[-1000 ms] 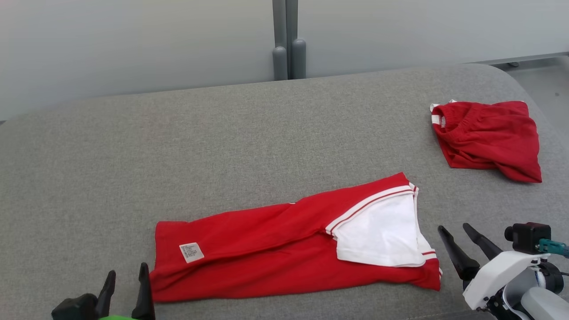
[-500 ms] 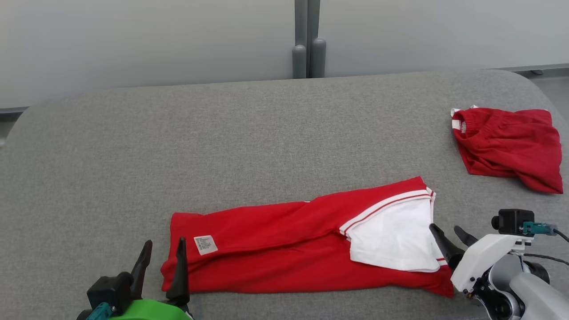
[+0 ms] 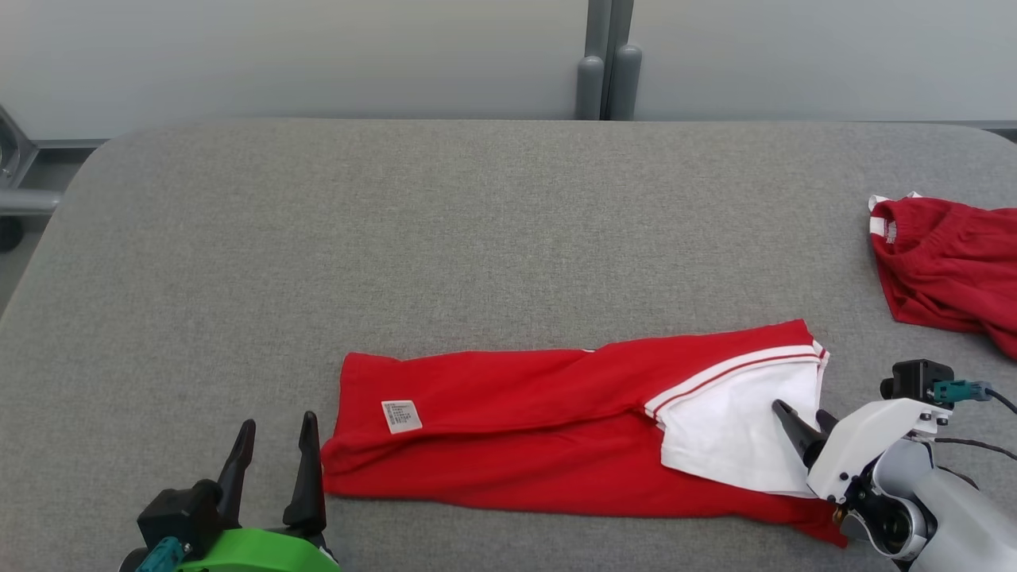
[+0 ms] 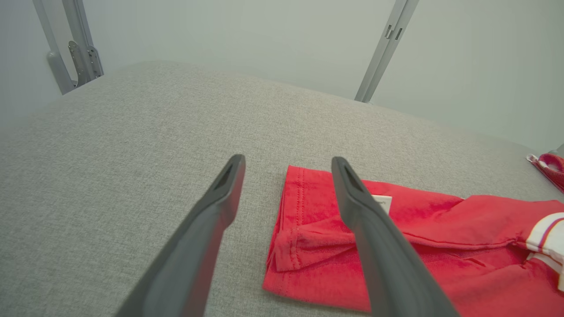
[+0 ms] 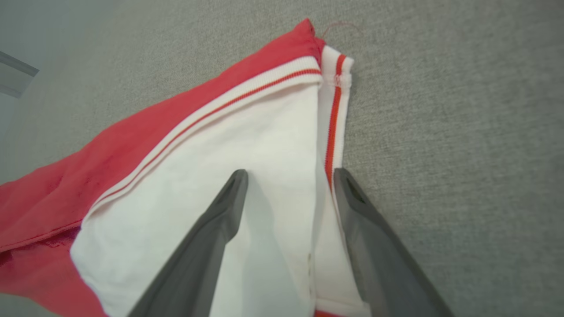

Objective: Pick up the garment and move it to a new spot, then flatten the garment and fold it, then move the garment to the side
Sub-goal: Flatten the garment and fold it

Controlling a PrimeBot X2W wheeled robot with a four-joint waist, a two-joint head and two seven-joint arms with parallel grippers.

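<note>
The garment (image 3: 516,429) is red with a white panel and a small white label, and lies in a long folded strip across the near part of the grey table (image 3: 397,238). My left gripper (image 3: 278,421) is open just off its left end; in the left wrist view the left gripper (image 4: 288,159) has its right finger over the garment's (image 4: 317,264) hem. My right gripper (image 3: 799,410) is open over the white panel's right edge. From the right wrist, the right gripper (image 5: 291,172) straddles the striped edge of the garment (image 5: 220,154), nothing pinched.
A second red garment (image 3: 945,270) lies crumpled at the table's right edge, also seen far right as the second red garment (image 4: 551,165). Grey wall panels and a post (image 3: 604,71) stand behind the table. A metal frame (image 3: 16,183) is at the far left.
The head camera has turned, shifting the whole picture right. My right gripper has come in over the white panel's edge. My left gripper has stayed beside the garment's left end.
</note>
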